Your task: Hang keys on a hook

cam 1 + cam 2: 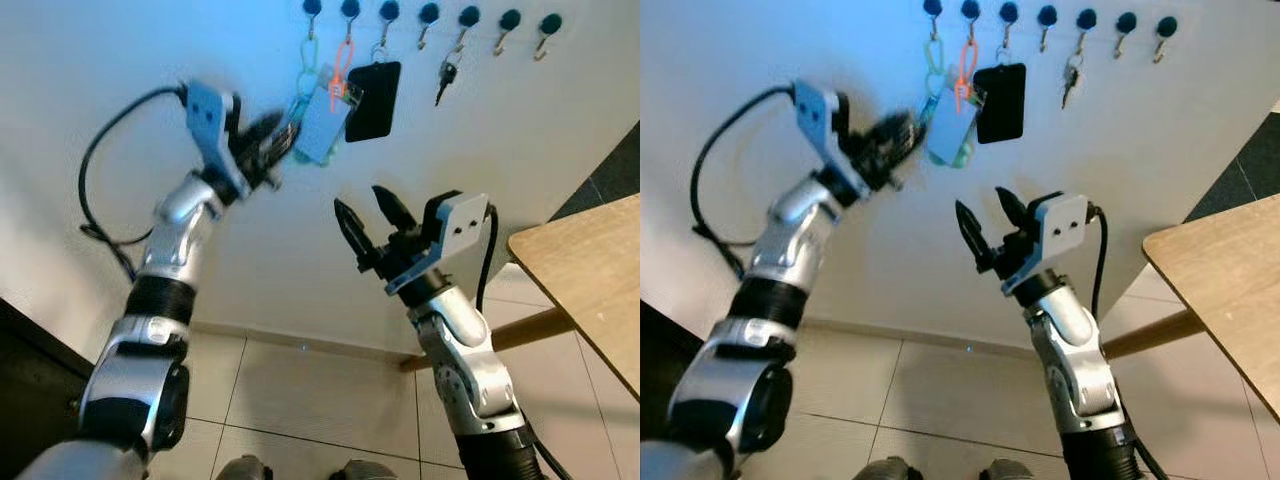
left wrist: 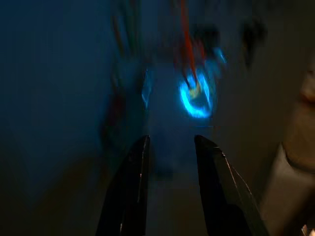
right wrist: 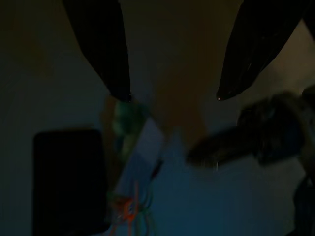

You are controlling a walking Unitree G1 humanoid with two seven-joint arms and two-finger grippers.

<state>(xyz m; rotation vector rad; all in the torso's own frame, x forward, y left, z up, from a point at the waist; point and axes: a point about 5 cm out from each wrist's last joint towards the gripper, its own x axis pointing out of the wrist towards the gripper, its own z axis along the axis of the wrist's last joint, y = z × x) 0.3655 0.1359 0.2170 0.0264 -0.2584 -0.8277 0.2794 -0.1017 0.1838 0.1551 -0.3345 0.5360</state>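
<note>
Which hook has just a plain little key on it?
The fifth hook from the left; a small dark key hangs there. The sixth and seventh look bare.

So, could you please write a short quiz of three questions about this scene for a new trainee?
1. True or false: the right gripper is open and holds nothing.
2. Which gripper reaches the pale blue tag hanging from the hooks? A) left B) right
3. Fill in: the wooden table stands on the robot's ____ side.

Key: 1 true. 2 A, the left gripper. 3 right.
</note>
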